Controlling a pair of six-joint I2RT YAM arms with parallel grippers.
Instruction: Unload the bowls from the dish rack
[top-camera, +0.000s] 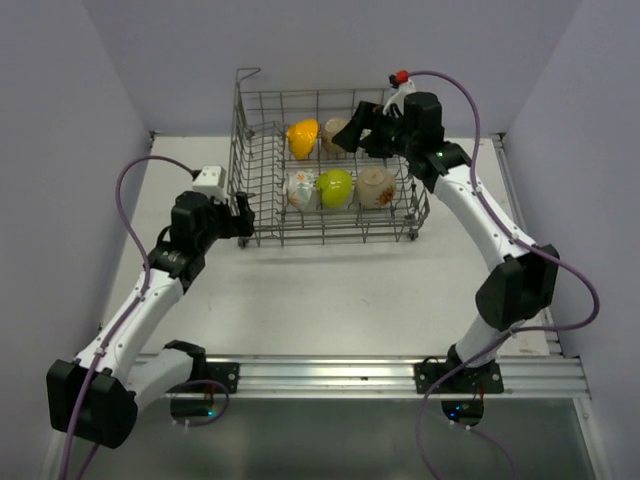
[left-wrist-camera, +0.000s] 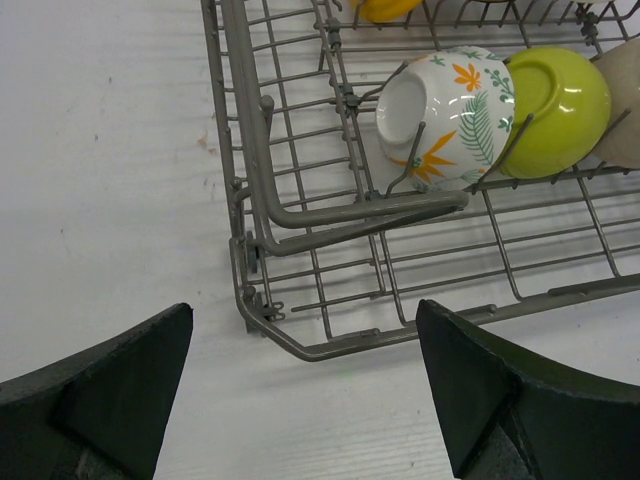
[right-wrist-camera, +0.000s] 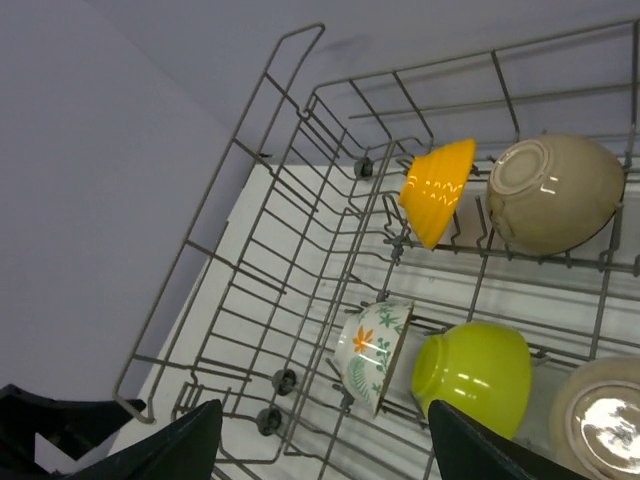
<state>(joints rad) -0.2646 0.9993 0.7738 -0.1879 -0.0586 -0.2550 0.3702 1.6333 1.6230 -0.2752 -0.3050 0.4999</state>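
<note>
The grey wire dish rack (top-camera: 250, 160) stands at the back of the white table. It holds several bowls on their sides: a yellow one (top-camera: 302, 138), a beige one (top-camera: 335, 133), a floral one (top-camera: 300, 190), a green one (top-camera: 335, 187) and another beige one (top-camera: 376, 187). My left gripper (top-camera: 243, 215) is open just outside the rack's near left corner (left-wrist-camera: 300, 345), nothing between its fingers (left-wrist-camera: 110, 390). My right gripper (top-camera: 352, 130) hangs open above the rack's back row, looking down on the floral bowl (right-wrist-camera: 372, 352) and green bowl (right-wrist-camera: 475, 375).
Lilac walls close in the table (top-camera: 330, 290) at the back and both sides. An aluminium rail (top-camera: 350, 372) with the arm bases runs along the near edge. Purple cables loop off both arms. The rack's handle loop (right-wrist-camera: 300, 40) rises at its far left corner.
</note>
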